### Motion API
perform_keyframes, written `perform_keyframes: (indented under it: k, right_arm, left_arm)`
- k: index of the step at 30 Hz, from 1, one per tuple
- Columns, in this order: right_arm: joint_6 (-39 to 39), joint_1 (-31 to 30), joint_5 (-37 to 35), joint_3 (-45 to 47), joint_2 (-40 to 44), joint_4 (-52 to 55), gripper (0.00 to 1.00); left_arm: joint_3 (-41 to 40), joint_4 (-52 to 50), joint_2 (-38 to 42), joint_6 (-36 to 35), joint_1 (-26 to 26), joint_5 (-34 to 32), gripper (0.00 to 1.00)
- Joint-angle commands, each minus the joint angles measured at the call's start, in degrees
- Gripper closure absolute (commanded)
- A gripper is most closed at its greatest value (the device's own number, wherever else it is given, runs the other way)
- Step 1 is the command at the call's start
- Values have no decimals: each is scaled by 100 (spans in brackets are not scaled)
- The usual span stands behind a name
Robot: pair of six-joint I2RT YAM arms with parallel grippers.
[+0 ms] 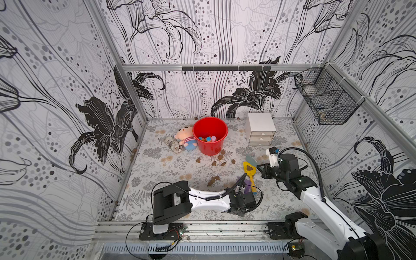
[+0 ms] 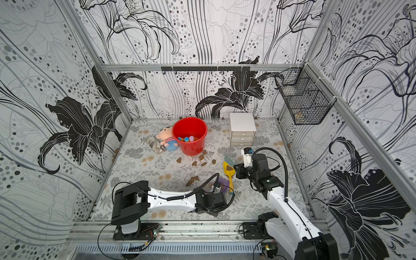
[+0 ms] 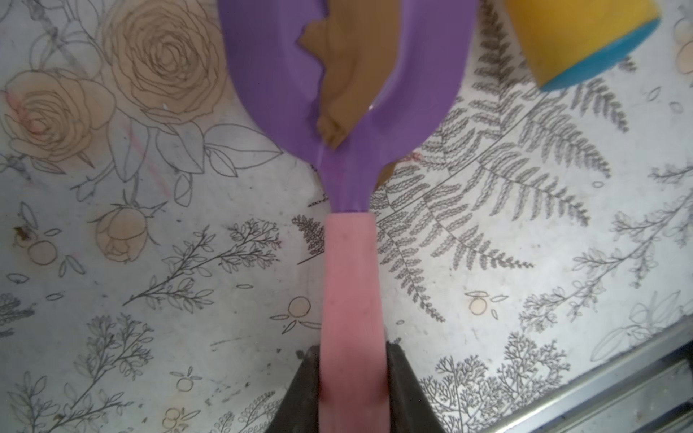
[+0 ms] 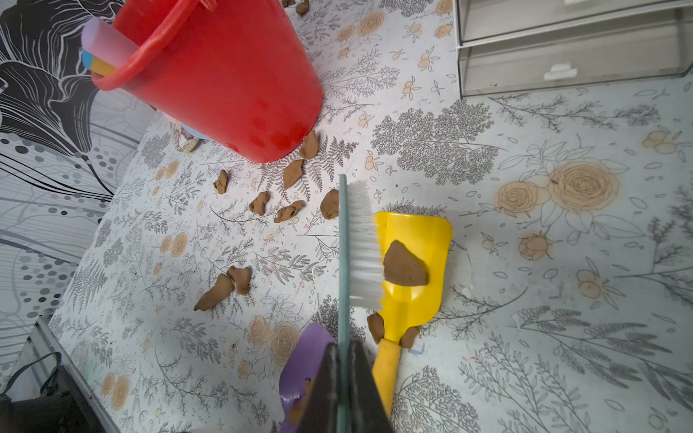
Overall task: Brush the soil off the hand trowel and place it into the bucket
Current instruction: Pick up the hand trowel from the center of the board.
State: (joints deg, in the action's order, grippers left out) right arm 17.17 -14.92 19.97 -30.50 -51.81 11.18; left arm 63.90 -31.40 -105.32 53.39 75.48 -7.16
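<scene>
My left gripper [image 3: 352, 360] is shut on the pink handle [image 3: 350, 281] of a purple hand trowel [image 3: 270, 75], which lies low over the table with a brown soil [image 3: 348, 75] clump in its blade. My right gripper [image 4: 343, 352] is shut on a teal-backed brush [image 4: 362, 243] whose white bristles hover above a yellow trowel [image 4: 431, 240] carrying a soil clump [image 4: 405, 264]. In both top views the two trowels lie side by side, purple [image 1: 247, 186] and yellow [image 1: 249, 171]. The red bucket [image 1: 211, 146] stands upright at the back.
Several loose soil clumps [image 4: 225, 288] lie between the bucket [image 4: 232, 82] and the trowels. Coloured handles stick out of the bucket. A plush doll [image 1: 185, 139] leans against its left side. At the back right stands a white drawer box [image 1: 261, 130]. A wire basket [image 1: 328, 99] hangs on the right wall.
</scene>
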Motion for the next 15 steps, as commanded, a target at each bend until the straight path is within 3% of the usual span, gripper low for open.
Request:
perform_keyframes:
  k: [1,10,15]
  right_arm:
    - [95,24,196,101,215,72,100]
    - [681,24,1017,158,885,518,100]
    - [1551,15,2025,169,1171,452,100]
  left_arm:
    - [-291,100,177,-65,28,-153,80]
    - [-887,-807,1532,-659,-269,105,100]
    - [-1229,-1237,2697,-1025,-1055,772,100]
